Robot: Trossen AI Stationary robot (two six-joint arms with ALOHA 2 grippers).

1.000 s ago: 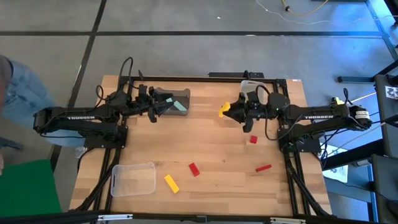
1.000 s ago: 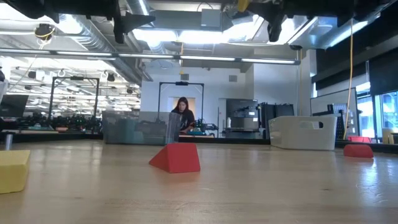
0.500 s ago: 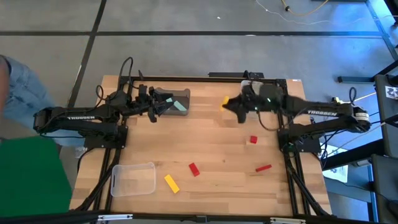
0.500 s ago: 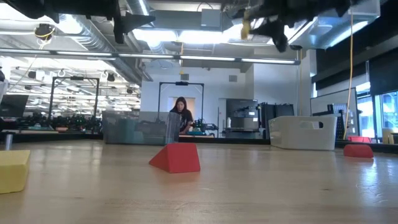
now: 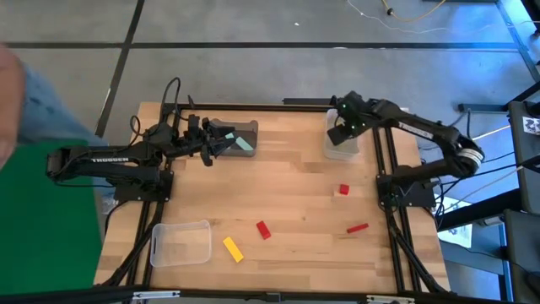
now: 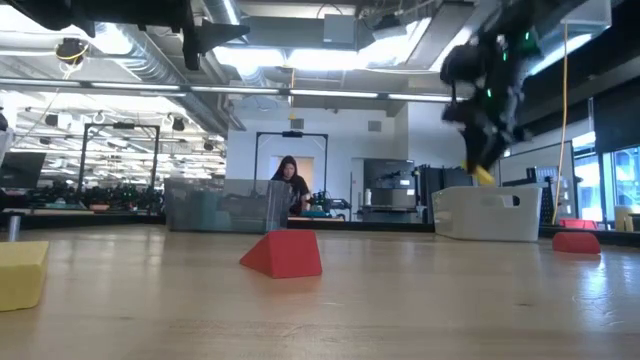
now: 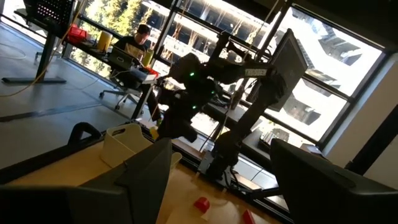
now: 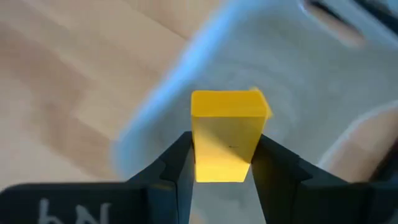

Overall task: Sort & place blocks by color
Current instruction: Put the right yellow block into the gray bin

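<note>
My right gripper [image 8: 225, 163] is shut on a yellow block [image 8: 227, 134] and hangs over the pale bin [image 5: 342, 148] at the table's far right; the low view shows the yellow block [image 6: 483, 176] just above the bin's rim [image 6: 487, 213]. My left gripper [image 5: 221, 143] waits open at the dark bin [image 5: 236, 135], where a mint green block [image 5: 244, 144] lies. Flat on the table lie red blocks [image 5: 342, 190], [image 5: 357, 227], [image 5: 263, 229] and a second yellow block [image 5: 232, 248]. My right gripper pinches the yellow block between its two fingers [image 8: 177, 165], which sit on the two long sides of its rear part [image 8: 224, 165]. The fingers come from above, pointing down. The block is lifted clear and sticks out below the fingertips, over the bin.
A clear bin [image 5: 180, 243] stands at the near left corner. A person's sleeve and a green surface [image 5: 42, 203] show beyond the table's left edge. Bare wood lies in the table's middle, between the arms.
My right gripper has carried the yellow block from the table's middle toward the far right, to above the pale bin, and has tipped from level to pointing down. Its hold has stayed shut. The green surface at the left has spread further into view.
</note>
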